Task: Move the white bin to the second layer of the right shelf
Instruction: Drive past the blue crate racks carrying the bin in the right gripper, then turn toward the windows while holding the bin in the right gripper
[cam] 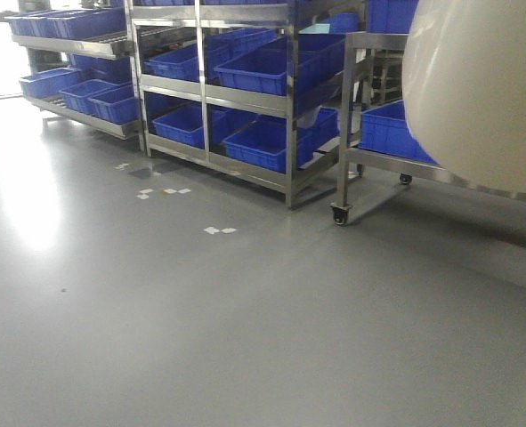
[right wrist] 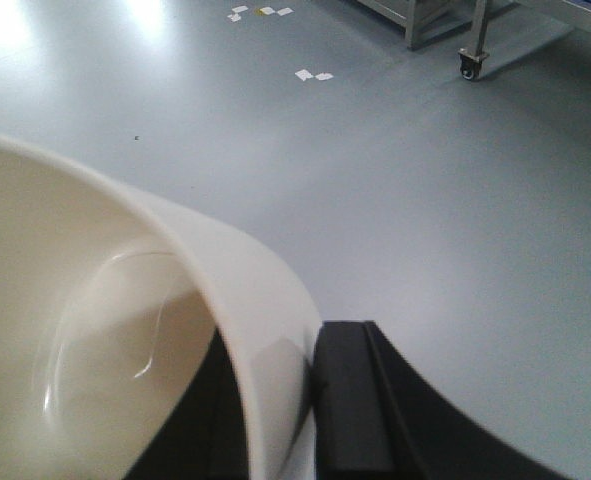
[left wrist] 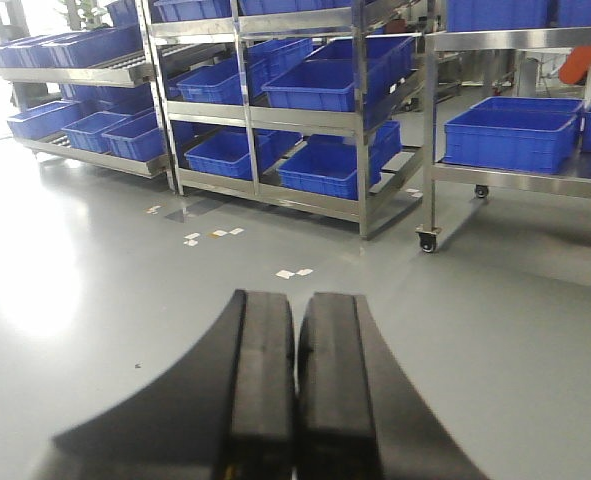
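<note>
Pickup looks done: your right gripper jaws pinch the wall of the white bin in the air, well apart from the wheeled rack, your left gripper jaws are closed on nothing, and the placing is left.

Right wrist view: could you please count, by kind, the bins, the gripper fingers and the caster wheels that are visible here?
glossy cream-white plastic bin: 1
black gripper fingers: 2, one inside the bin wall and one outside it
small dark caster wheel: 1
Total: 4
</note>
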